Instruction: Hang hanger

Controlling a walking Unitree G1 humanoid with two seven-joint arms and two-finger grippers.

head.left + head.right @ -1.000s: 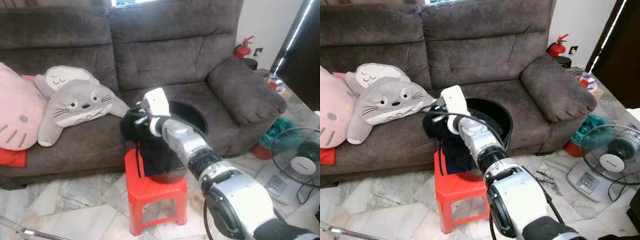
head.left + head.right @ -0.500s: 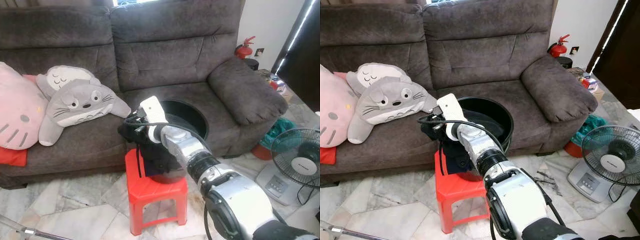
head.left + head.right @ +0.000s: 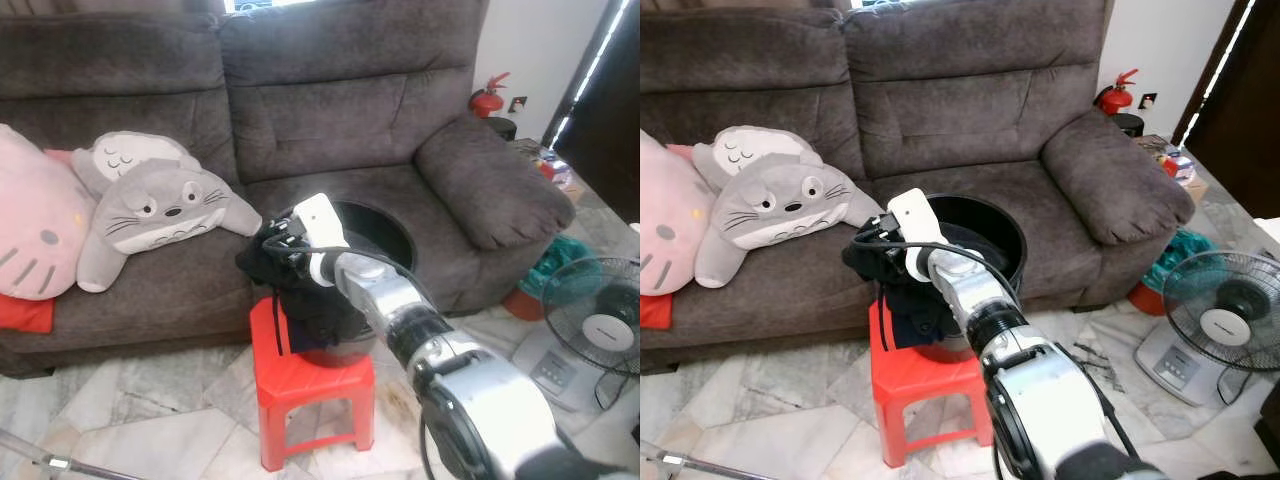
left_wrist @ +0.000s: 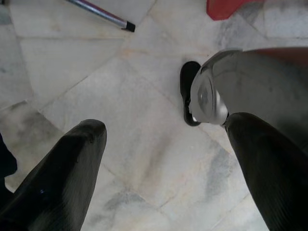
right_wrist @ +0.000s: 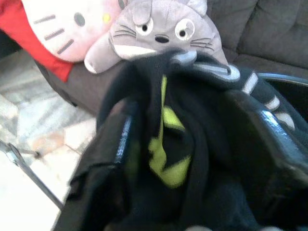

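One dark garment (image 3: 300,300), soft and limp (no hanger can be made out in it), drapes over the black tub (image 3: 385,235) on the red stool (image 3: 310,385), with the right pincer (image 5: 192,159) spread wide around its bunched top, the likeliest firm hold.

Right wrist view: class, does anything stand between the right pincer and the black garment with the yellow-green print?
Nothing visible does. The right pincer already straddles the black garment with the yellow-green print, which is heaped over the round black tub on the red plastic stool.
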